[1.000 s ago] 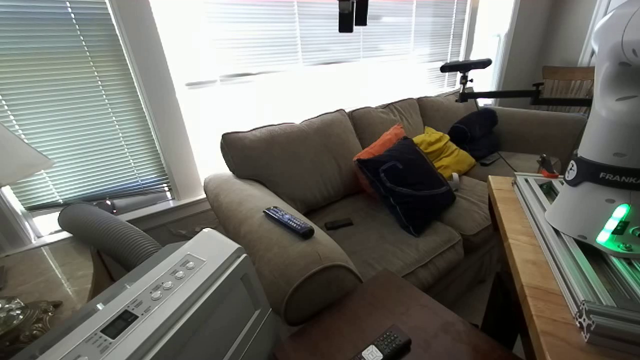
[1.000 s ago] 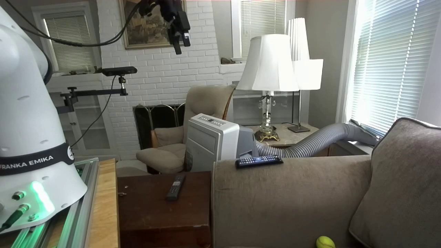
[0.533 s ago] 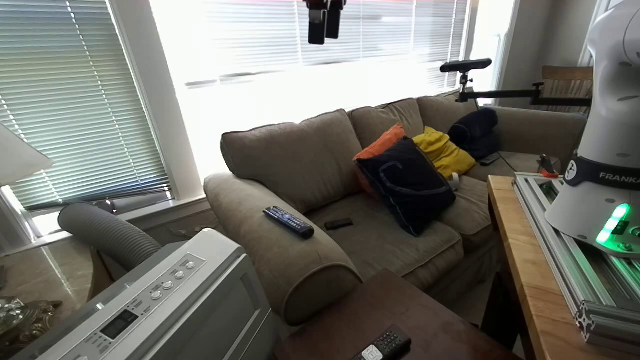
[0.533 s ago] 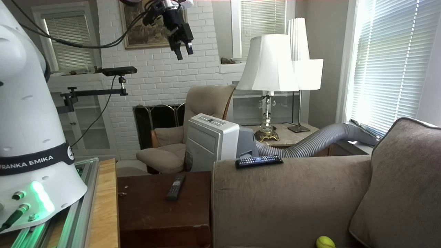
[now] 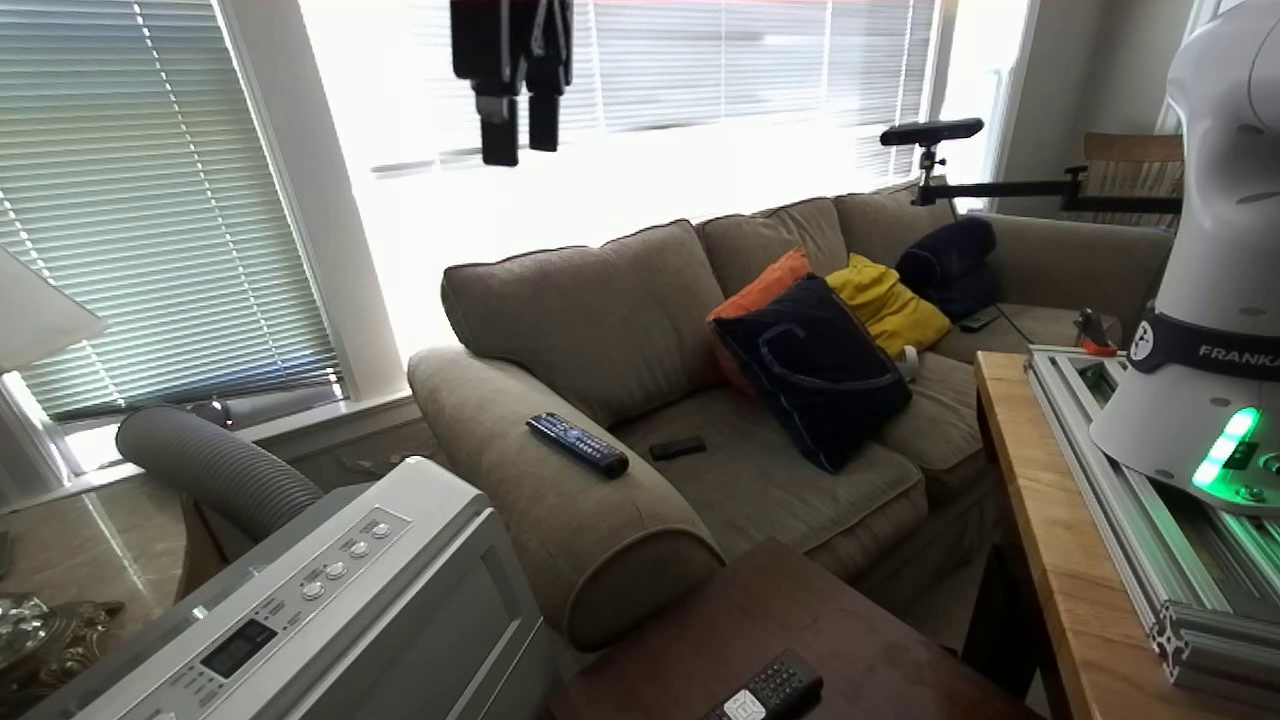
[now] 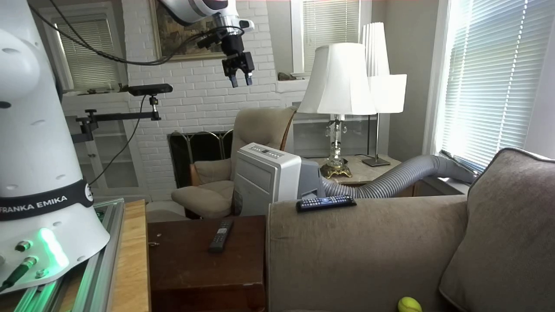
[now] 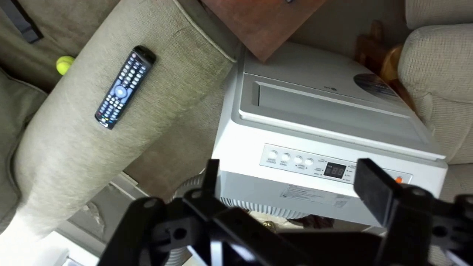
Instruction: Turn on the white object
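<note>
The white object is a large boxy air conditioner, seen in both exterior views (image 5: 450, 600) (image 6: 256, 177) and in the wrist view (image 7: 236, 147). Its top panel (image 7: 288, 158) has several round white buttons, a dark display (image 7: 334, 170) with faint digits, and an orange button (image 7: 398, 180) near one end. My gripper (image 7: 287, 177) is open and empty. Both exterior views show it high in the air, pointing down (image 5: 520, 140) (image 6: 241, 81), apart from the appliance. In the wrist view, the right finger covers part of the panel between the display and the orange button.
A sofa arm (image 7: 177, 74) with a dark remote (image 7: 123, 88) stands beside the appliance. A brown side table (image 6: 195, 268) bears another remote (image 6: 221, 236). A grey hose (image 6: 390, 177) runs from the appliance to the window. A lamp (image 6: 338, 82) and an armchair (image 6: 260, 125) stand behind.
My gripper has come lower and moved across the scene, leftward in an exterior view and slightly rightward in the opposite view. It stays open. The appliance and furniture have not moved.
</note>
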Available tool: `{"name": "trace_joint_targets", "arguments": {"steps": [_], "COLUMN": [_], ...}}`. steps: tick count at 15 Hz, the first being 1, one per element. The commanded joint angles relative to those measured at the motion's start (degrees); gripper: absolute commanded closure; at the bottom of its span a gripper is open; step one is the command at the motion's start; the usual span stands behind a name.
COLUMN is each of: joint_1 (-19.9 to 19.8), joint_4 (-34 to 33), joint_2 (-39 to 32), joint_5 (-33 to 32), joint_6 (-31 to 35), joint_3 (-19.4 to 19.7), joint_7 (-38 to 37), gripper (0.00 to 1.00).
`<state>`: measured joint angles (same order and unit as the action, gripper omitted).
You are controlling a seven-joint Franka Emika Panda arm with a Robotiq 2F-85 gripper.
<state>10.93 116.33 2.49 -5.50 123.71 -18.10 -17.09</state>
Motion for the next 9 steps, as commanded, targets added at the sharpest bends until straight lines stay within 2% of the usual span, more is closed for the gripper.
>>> {"name": "trace_joint_targets", "arguments": {"steps": [1,9], "joint_1": [2.3,9.6], "joint_4": [-8.7,-25.0], "joint_2": [-9.1,-25.0], "joint_5": [-2.4,-7.0], "joint_6": [-0.3,0.9], "joint_3": [0.5,2.3], "joint_7": [0.8,2.9], "gripper": [0.37,0.95]}}
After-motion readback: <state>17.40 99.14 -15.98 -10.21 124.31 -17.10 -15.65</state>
